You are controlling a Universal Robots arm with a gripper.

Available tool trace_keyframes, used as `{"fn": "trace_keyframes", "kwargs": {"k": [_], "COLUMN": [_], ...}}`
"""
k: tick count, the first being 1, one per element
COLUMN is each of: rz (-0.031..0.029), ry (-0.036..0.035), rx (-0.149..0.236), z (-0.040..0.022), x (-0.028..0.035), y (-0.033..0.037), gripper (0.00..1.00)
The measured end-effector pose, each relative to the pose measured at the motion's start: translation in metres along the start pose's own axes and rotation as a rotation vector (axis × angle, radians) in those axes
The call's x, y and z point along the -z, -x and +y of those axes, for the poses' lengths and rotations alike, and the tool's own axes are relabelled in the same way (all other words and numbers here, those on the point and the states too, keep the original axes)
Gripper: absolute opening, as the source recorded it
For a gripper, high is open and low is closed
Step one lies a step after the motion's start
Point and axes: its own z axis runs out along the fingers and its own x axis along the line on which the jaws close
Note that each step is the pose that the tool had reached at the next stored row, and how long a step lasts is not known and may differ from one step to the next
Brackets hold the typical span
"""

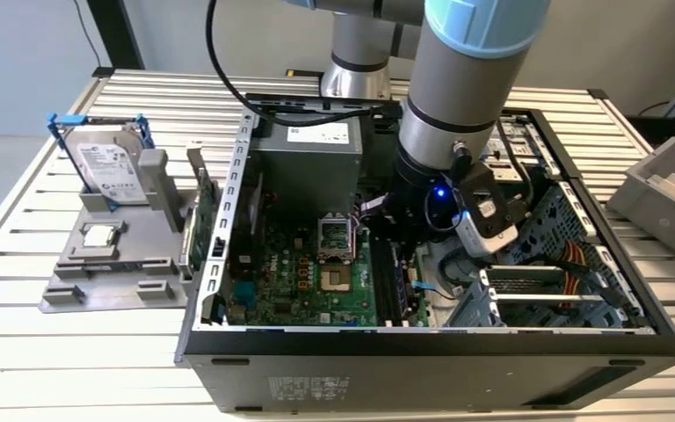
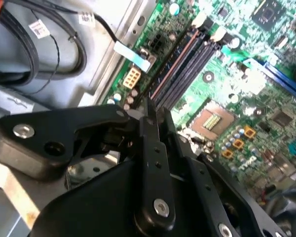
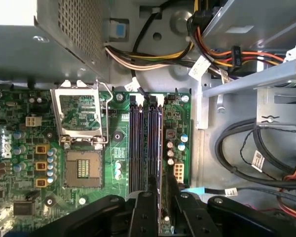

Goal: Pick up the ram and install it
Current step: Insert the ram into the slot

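Nearly done, by my reckoning: the black two-fingered gripper (image 3: 160, 186) is open around the thin green ram stick (image 3: 164, 217), edge-on in one of the long black memory slots (image 3: 144, 148). Pick-up is finished, and the stick sits in the slot. The open black computer case (image 1: 431, 369) lies on a slatted metal table (image 1: 80, 352), with a silver hard drive in a blue frame (image 1: 109, 167) at nine o'clock of it in the exterior view.

Even bright light; second wrist view soft, glare on motherboard (image 2: 246, 84).

No legible txt: labels on hard drive (image 1: 112, 167), PSU (image 1: 317, 134) & cables (image 3: 257, 160) unreadable.
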Motion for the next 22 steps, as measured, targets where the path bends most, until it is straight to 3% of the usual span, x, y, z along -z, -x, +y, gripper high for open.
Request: {"fn": "trace_keyframes", "kwargs": {"k": [1, 19, 22], "rz": [0.0000, 0.0000, 0.0004], "ry": [0.0001, 0.0000, 0.0011], "rx": [0.000, 0.000, 0.017], "z": [0.0000, -0.0008, -0.0008], "x": [0.0000, 0.0000, 0.0001], "y": [0.0000, 0.0000, 0.0000], "gripper": [0.00, 0.00, 0.00]}}
